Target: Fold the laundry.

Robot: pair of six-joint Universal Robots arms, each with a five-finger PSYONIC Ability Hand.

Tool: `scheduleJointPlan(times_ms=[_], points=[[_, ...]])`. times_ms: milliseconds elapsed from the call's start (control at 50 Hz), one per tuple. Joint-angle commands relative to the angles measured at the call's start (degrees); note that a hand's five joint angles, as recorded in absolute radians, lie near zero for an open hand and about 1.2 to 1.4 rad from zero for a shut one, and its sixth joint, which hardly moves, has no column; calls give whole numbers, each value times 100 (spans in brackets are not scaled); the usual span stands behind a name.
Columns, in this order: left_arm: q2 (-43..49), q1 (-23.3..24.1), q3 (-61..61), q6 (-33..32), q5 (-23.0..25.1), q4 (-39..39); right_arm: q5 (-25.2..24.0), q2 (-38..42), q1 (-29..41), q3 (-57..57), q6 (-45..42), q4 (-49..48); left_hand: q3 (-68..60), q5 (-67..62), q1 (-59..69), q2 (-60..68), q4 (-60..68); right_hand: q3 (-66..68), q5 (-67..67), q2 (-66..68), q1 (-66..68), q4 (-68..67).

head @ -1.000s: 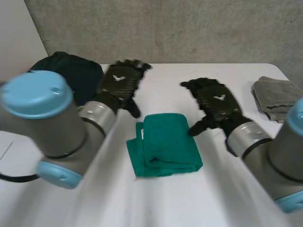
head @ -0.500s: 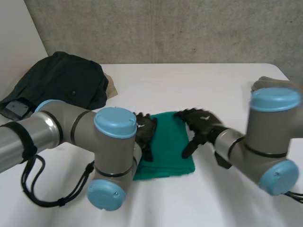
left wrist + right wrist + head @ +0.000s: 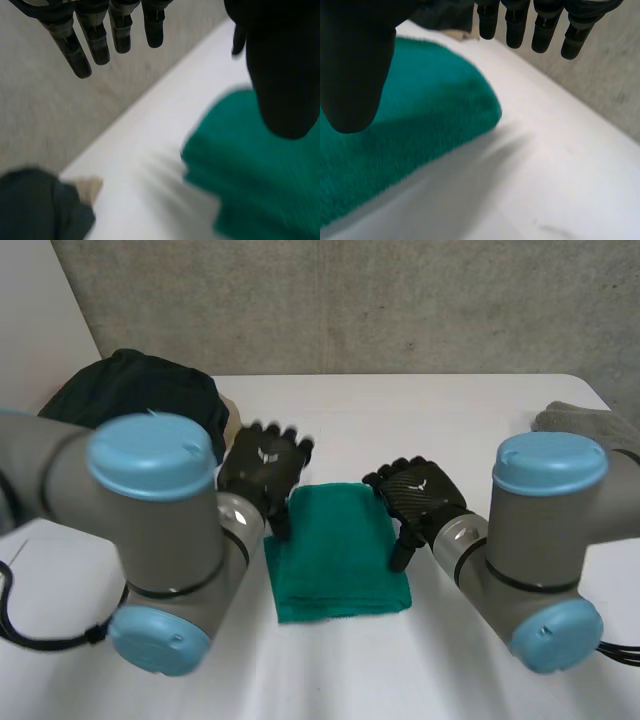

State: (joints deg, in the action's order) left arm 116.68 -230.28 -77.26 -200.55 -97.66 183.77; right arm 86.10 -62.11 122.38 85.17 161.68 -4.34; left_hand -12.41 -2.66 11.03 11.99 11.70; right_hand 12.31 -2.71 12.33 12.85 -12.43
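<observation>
A folded green towel [image 3: 338,552] lies in the middle of the white table [image 3: 420,420]. My left hand [image 3: 262,466] hovers over the towel's far left corner, fingers [image 3: 95,42] straight and spread, holding nothing. My right hand [image 3: 418,498] hangs over the towel's right edge, fingers [image 3: 540,27] straight too, thumb [image 3: 352,65] pointing down above the cloth. In the left wrist view the green towel [image 3: 260,180] lies under the thumb [image 3: 280,75]. In the right wrist view the green towel [image 3: 415,135] lies beneath the palm.
A dark garment [image 3: 140,405] is heaped at the far left, with a beige cloth [image 3: 232,420] peeking out beside it. A grey towel [image 3: 590,425] lies at the far right edge. A concrete wall stands behind the table.
Both arms have swung about. The left hand rose from the towel's left edge to its far left corner. The right hand stayed by the right edge.
</observation>
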Motion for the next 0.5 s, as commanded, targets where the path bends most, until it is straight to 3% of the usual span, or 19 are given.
scheduleJointPlan(times_ms=[20,100,180,300,500], points=[[-409,-368,27,446,1570,71,-32,-610,330,1018,-241,-612,118,143,19,-77,-48,-231,271,-233,-285,243],[-479,-509,35,832,2433,54,-67,-601,541,1537,-444,-805,101,126,36,-60,-31,-231,271,-233,-285,243],[-488,-562,27,1201,2865,27,-49,-426,655,1810,-488,-1393,51,76,86,-9,20,-231,271,-233,-285,243],[-488,-571,27,1335,2857,27,-23,49,647,1723,-506,-1956,51,76,86,-9,20,-231,271,-233,-285,243],[-479,-562,-26,1343,2857,36,-49,515,603,1301,-690,-2045,51,76,86,-9,20,165,-124,162,110,-152]])
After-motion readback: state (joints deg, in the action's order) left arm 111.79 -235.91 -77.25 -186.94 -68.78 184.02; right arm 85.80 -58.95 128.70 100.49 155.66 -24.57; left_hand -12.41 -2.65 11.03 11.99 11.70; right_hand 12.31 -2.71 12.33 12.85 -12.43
